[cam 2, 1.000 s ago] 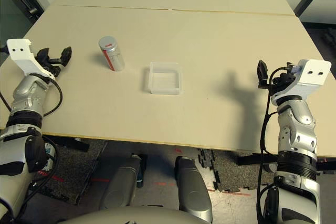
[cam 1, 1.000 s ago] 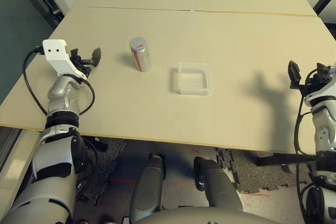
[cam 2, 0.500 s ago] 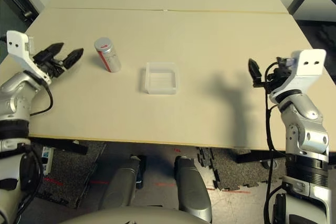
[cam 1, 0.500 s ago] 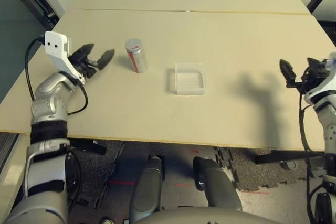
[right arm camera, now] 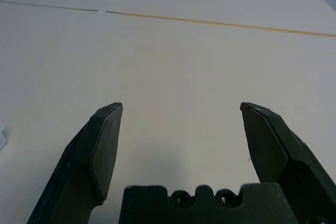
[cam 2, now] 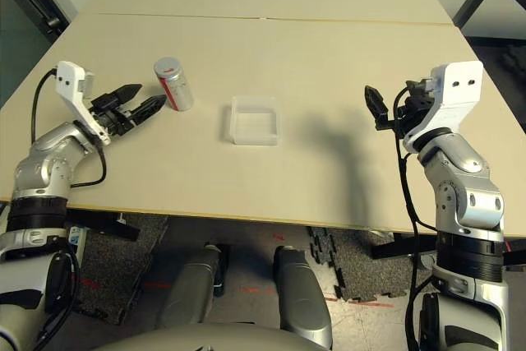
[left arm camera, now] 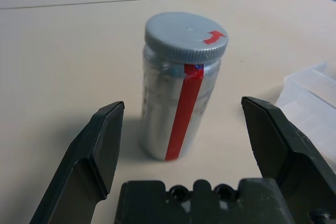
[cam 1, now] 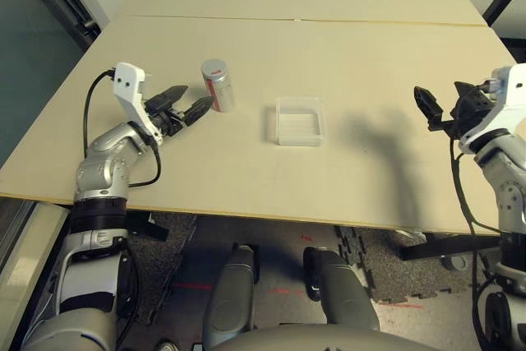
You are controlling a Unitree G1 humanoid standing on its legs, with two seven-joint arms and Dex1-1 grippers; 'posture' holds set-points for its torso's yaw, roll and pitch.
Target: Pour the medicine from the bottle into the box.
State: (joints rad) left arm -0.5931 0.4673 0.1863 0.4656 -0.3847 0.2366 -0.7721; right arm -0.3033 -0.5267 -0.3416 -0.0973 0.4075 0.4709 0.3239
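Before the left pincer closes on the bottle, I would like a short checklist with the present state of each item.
1. Left pincer open: ok.
2. Bottle upright and lined up between the left fingers, not yet touched: ok.
3. Cap on the bottle, so it cannot pour yet: not ok.
4. Box flat on the table, apart from the bottle: ok.
5. Right pincer open, holding nothing: ok.
6. Medicine inside the bottle: cannot tell.

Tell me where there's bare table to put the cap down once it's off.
Bare table lies between the box and the right gripper, also along the near edge in front of the box. It is crowded only around the bottle, where the open left gripper sits close.
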